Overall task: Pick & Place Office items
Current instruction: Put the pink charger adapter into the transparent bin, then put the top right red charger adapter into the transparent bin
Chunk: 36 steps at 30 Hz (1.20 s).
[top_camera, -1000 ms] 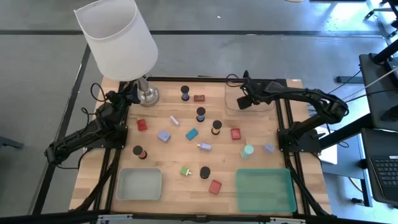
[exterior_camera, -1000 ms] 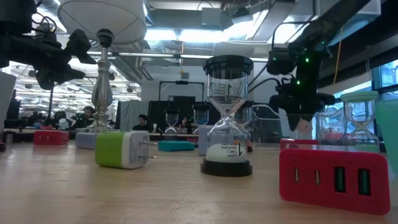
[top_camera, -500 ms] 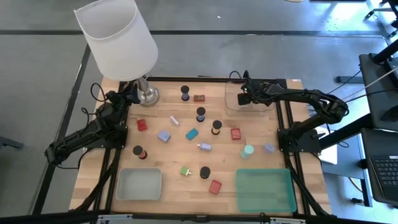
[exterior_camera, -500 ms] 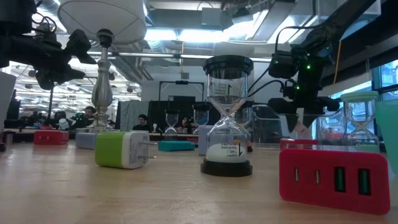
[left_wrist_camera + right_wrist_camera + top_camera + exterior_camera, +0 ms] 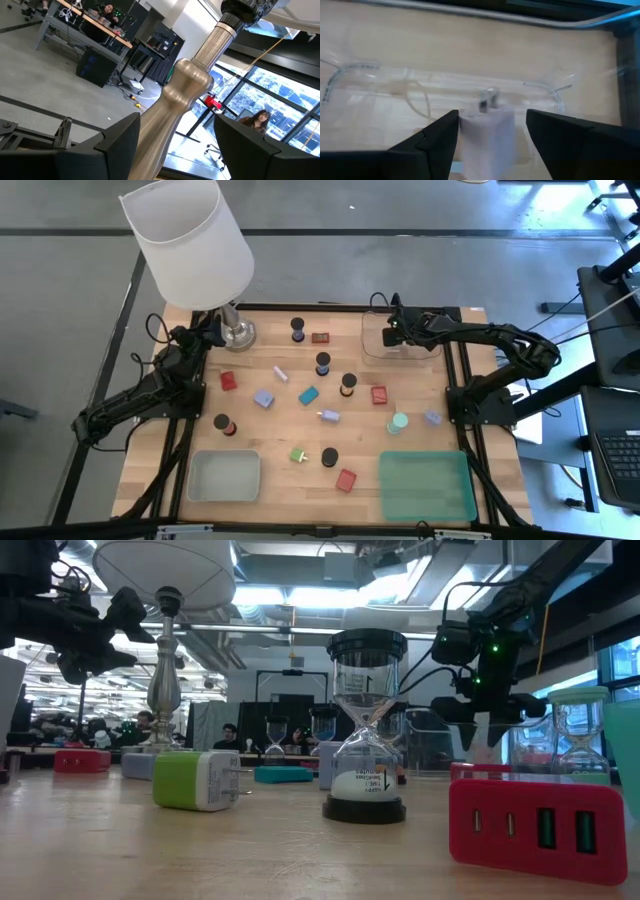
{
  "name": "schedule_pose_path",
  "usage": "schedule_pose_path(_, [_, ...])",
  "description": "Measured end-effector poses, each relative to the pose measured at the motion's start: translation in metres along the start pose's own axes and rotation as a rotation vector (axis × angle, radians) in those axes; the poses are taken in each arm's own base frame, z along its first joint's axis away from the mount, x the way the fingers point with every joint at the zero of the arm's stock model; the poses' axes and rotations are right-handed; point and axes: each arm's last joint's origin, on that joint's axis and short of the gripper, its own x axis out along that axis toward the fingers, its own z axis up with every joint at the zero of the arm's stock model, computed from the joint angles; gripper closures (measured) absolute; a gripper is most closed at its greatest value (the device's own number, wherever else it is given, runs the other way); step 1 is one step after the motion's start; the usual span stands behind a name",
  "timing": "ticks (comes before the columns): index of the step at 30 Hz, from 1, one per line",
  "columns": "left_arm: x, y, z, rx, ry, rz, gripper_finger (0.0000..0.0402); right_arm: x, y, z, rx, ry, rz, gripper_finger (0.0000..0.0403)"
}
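My right gripper [image 5: 392, 332] hangs open over the clear tray [image 5: 425, 348] at the table's far right. A pale lilac charger block [image 5: 487, 131], prongs up, shows between its fingers above the tray floor; in the low view it is the pale block [image 5: 483, 738] just below the gripper [image 5: 490, 712]. My left gripper [image 5: 205, 335] waits open beside the lamp's metal stem [image 5: 172, 120], touching nothing. Dark hourglasses [image 5: 323, 364], red blocks [image 5: 379, 394], lilac blocks [image 5: 263, 398], a teal block [image 5: 308, 395] and a green block [image 5: 298, 454] lie across the table. My right gripper stands open around the lilac block. A gap shows between the block and one finger [image 5: 560, 142]. The block's other side lies close against the other finger [image 5: 440, 145], and I cannot tell whether they touch.
The white-shaded lamp [image 5: 190, 245] stands at the far left corner on its metal base [image 5: 238, 333]. A grey tray [image 5: 224, 476] sits at the near left and a green tray [image 5: 427, 485] at the near right. Close in the low view stand an hourglass [image 5: 366, 725] and a red charger [image 5: 537, 828].
My right gripper has moved a little toward the table's far edge over the clear tray and has opened a little wider: its fingers were already part open a second ago and now stand slightly further apart. The pale block now shows just under them.
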Motion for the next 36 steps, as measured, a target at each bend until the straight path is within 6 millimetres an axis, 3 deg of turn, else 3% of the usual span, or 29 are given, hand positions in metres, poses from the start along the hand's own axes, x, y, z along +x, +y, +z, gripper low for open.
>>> schedule_pose_path(8, [0.000,0.000,0.000,0.000,0.000,0.000,0.0151,-0.009,0.004,0.008,0.016,0.027,0.070,0.0139])
schedule_pose_path(12, [0.000,0.000,0.000,0.000,0.000,0.000,0.0151,-0.039,0.014,0.025,0.036,0.048,0.207,0.0134])
schedule_pose_path(16, [0.000,0.000,0.000,0.000,0.000,0.000,0.0151,-0.084,0.029,0.031,-0.063,-0.015,0.335,0.0136])
schedule_pose_path(21, [0.000,0.000,0.000,0.000,0.000,0.000,0.0151,-0.130,0.048,0.012,-0.065,0.013,0.524,0.0146])
schedule_pose_path(26, [0.000,0.000,0.000,0.000,0.000,0.000,0.0151,-0.154,0.066,-0.024,0.022,0.190,0.636,0.0153])
schedule_pose_path(30, [0.000,0.000,0.000,0.000,0.000,-0.001,0.0151,-0.166,0.073,-0.054,0.044,0.241,0.606,0.0154])
schedule_pose_path(36, [0.000,0.000,0.000,0.000,0.001,-0.001,0.0151,-0.170,0.068,-0.076,0.129,0.234,0.461,0.0154])
